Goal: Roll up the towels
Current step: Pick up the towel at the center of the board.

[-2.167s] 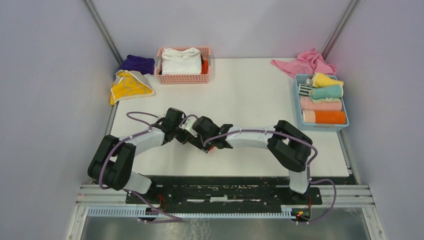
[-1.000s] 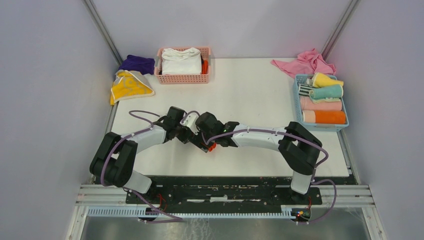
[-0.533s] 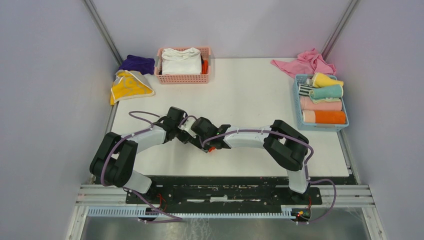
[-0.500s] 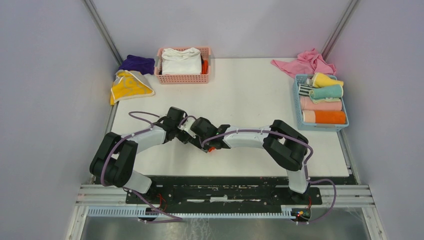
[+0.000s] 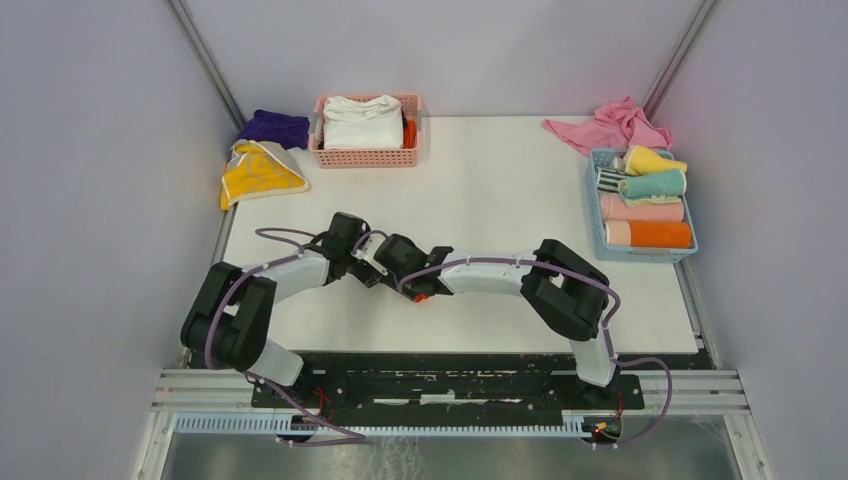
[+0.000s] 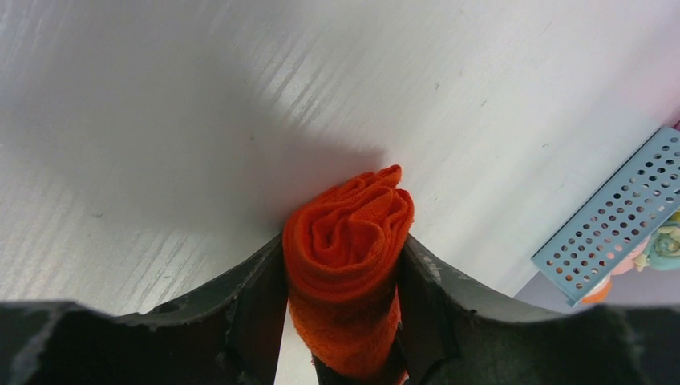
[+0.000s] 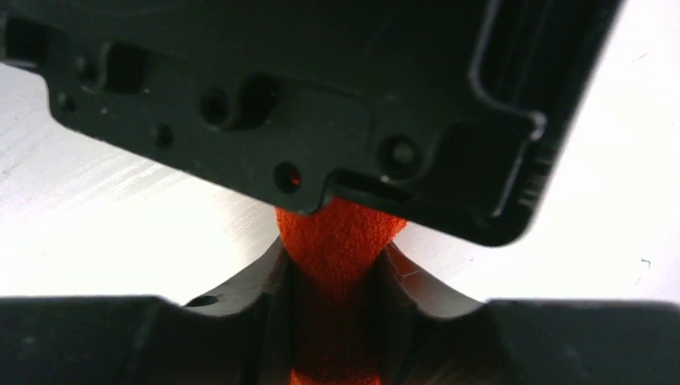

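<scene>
A rolled orange-red towel point(image 6: 346, 265) is held between both grippers near the table's front middle. In the top view only a small bit of it point(image 5: 421, 296) shows under the arms. My left gripper point(image 6: 343, 277) is shut on the roll, its spiral end facing the camera. My right gripper point(image 7: 337, 281) is shut on the same towel point(image 7: 341, 241) from the other side, with the left gripper's black body just above it. The two grippers point(image 5: 385, 262) meet closely in the top view.
A blue basket point(image 5: 600, 225) at the right holds several rolled towels, an orange one point(image 5: 650, 234) nearest. A pink cloth point(image 5: 610, 125) lies behind it. A pink basket point(image 5: 365, 155) with white cloth stands at the back. Purple point(image 5: 272, 127) and yellow point(image 5: 255, 172) towels lie back left.
Both grippers have stayed nearly in place with the orange-red roll still between them. The right arm's elbow has swung leftward.
</scene>
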`<action>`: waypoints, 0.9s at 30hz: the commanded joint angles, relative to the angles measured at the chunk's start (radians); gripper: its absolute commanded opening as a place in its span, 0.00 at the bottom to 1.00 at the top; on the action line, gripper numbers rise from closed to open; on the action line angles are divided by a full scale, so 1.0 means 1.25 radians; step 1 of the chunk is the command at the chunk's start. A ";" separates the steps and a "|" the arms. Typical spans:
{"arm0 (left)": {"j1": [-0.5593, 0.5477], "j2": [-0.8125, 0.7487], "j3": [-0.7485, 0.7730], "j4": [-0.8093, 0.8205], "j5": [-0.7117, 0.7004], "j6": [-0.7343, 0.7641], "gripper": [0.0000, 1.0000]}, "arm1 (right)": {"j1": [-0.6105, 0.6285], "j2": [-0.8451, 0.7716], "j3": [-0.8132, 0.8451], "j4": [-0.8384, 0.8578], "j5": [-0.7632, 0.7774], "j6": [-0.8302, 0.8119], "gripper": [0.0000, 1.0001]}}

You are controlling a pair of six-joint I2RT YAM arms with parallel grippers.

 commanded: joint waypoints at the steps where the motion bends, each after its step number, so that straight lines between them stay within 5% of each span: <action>1: 0.026 0.039 0.030 0.004 -0.048 0.027 0.61 | 0.010 0.054 -0.029 -0.113 -0.009 0.018 0.33; 13: 0.181 0.105 0.232 -0.074 -0.065 0.203 0.65 | -0.040 -0.074 -0.040 -0.195 0.022 0.131 0.01; 21: 0.201 -0.078 0.401 -0.296 -0.143 0.427 0.68 | -0.168 -0.173 -0.009 -0.292 0.145 0.345 0.00; 27: 0.201 -0.268 0.393 -0.322 -0.234 0.589 0.84 | -0.272 -0.266 0.026 -0.395 0.251 0.470 0.00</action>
